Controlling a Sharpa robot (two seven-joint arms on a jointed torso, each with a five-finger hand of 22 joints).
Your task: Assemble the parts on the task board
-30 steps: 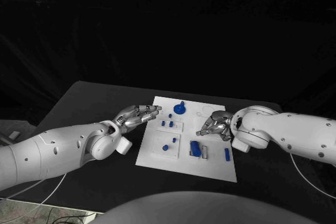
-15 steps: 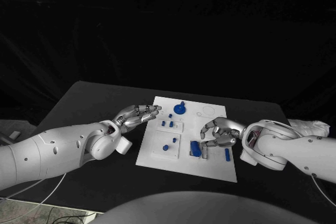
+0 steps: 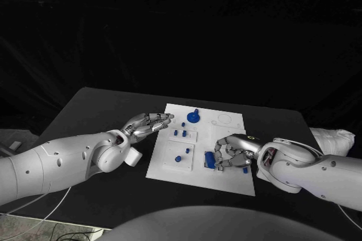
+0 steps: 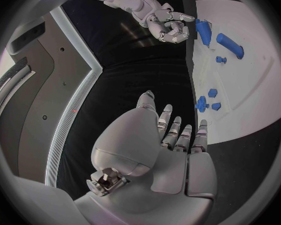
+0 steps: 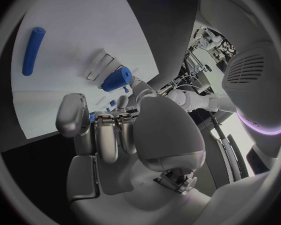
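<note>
I see the task board [image 3: 198, 170] lying mid-table [image 3: 90, 102], with the blue block [image 3: 209, 158] standing just beside the curled fingers of the right hand [image 3: 235, 152]; whether they grip anything I cannot tell. A blue rod [image 3: 245, 170] lies near that hand. The left hand [image 3: 147, 124] hovers at the board's left edge, fingers loosely extended, holding nothing, near the small blue pegs [image 3: 180, 132].

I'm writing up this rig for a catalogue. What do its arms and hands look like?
Both arms are smooth, rounded white shells with small dark dots. The left robot hand and right robot hand are silver metal with segmented fingers. A thin pale cable hangs under the left arm. A small yellow mark sits near the right wrist.
</note>
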